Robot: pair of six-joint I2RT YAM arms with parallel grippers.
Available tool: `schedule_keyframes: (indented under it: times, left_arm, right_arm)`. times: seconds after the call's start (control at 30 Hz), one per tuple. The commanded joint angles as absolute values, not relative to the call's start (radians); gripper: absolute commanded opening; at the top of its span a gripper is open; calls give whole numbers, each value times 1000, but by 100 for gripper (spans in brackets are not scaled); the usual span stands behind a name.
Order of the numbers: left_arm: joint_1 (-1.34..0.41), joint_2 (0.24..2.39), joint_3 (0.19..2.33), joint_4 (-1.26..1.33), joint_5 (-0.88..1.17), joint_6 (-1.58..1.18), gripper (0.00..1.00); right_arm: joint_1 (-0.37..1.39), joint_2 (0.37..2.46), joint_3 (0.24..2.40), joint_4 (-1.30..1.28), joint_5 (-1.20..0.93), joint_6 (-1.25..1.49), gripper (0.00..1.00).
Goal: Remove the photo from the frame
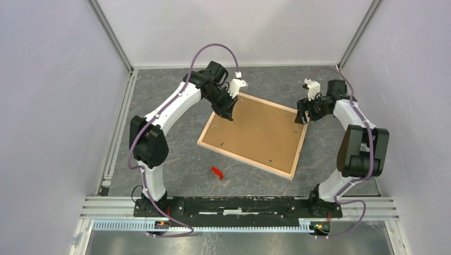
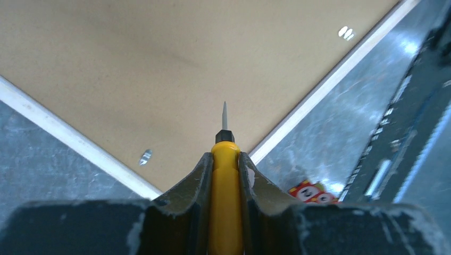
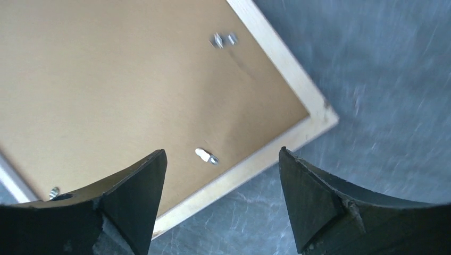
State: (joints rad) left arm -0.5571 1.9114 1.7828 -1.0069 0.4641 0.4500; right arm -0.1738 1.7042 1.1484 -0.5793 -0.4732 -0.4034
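Pale grey walls [image 1: 48, 106], dark marbled tabletop [image 1: 255, 183], aluminium corner posts [image 1: 111, 34]

The frame [image 1: 245, 157] shows pale, creamy wood along its edges, and the backing board [image 1: 255, 130] inside it is a flat, plain tan-brown dotted with small silver clips [image 3: 206, 155]. Under it the table [image 1: 175, 143] is dark grey with lighter marbled veining, and there's a little bright red item [image 1: 216, 172] on it, carrying white and dark markings in the left wrist view. The screwdriver [image 2: 225, 180] has a vivid yellow handle, black collar and silver tip. The fingers [image 3: 133, 186] of the right gripper [image 3: 220, 159] are matte black, and the left arm [image 1: 170, 106] and right arm [image 1: 345, 111] are white with black joints and purple cables [image 1: 213, 48].
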Motion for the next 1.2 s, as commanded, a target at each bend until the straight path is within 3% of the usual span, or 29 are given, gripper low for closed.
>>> schedule_keyframes:
  times: [0.0,0.23,0.6,0.67,0.7,0.77,0.8,1.03,1.1,1.17]
  left_arm:
    - [-504,1940,1891,-1051,676,233,2]
    - [-464,1975,1964,-1069,889,91,3]
    - [-468,1964,1939,-1025,964,19,5]
    - [-468,1960,1934,-1006,975,10,5]
    - [-468,1957,1929,-997,978,-3,5]
    - [-465,1952,1919,-974,982,-43,6]
    - [-461,1949,1911,-957,987,-63,9]
    - [-385,1880,1789,-713,961,-293,34]
    - [-365,1824,1698,-539,933,-435,49]
    - [-353,1772,1611,-376,885,-567,76]
  right_arm:
    - [-123,1585,1243,-589,-755,-582,84]
    - [166,1497,1219,-591,-812,-679,80]
    - [441,1561,1267,-465,-812,-602,69]
    - [464,1579,1283,-456,-811,-587,58]
    - [471,1588,1291,-451,-815,-579,45]
    - [484,1601,1307,-448,-813,-563,11]
    - [485,1606,1311,-447,-812,-554,0]
    - [482,1601,1307,-351,-788,-392,0]
    - [479,1602,1306,-295,-788,-311,0]
    - [469,1603,1289,-217,-778,-201,0]
